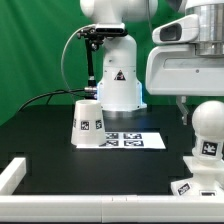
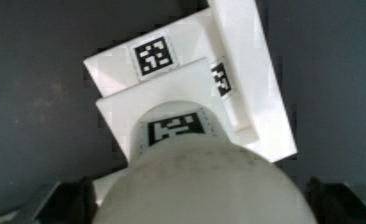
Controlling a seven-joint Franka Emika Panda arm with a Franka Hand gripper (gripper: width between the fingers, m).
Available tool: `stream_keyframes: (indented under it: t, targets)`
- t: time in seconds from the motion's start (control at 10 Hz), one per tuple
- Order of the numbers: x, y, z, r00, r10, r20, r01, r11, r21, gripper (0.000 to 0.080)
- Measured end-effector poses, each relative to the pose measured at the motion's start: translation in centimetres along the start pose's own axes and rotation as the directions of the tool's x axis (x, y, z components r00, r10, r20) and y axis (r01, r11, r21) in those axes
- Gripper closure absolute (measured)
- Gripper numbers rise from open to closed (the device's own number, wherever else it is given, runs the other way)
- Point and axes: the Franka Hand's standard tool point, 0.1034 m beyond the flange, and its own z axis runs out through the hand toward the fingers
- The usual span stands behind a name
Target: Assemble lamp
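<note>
The rounded white bulb point(image 1: 210, 125) stands upright on the angular white base point(image 1: 196, 176) at the exterior view's right, near the front. In the wrist view the bulb point(image 2: 198, 175) fills the foreground, with the tagged base point(image 2: 171, 70) beyond it. My gripper point(image 1: 204, 108) hangs over the bulb's top. Its dark fingers point(image 2: 55, 200) stand on either side of the bulb, and touch it. It looks clamped on the bulb. The tapered cone shade point(image 1: 87, 122) stands alone at the exterior view's left.
The marker board point(image 1: 132, 140) lies flat between the shade and the base. The big white robot pedestal point(image 1: 118, 85) with cables stands at the back. A white rail point(image 1: 20, 172) borders the black table at the front and left.
</note>
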Motion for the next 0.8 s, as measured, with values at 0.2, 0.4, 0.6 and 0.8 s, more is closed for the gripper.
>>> stream_keyframes:
  t: [0.2,0.4,0.6,0.8]
  targets:
    - [0.14,0.13,0.1,0.97,0.241,-0.004,-0.241,0.97,0.002,0.0228]
    - [0.28,0.09,0.17,0.856,0.518,0.001,-0.517,0.855,0.041,0.0228]
    - [0.22,-0.14,0.11,0.623,0.779,0.069,-0.782,0.617,0.085,0.0226]
    - [0.56,0.0,-0.03,0.508,0.854,0.115,-0.861,0.497,0.107,0.0226]
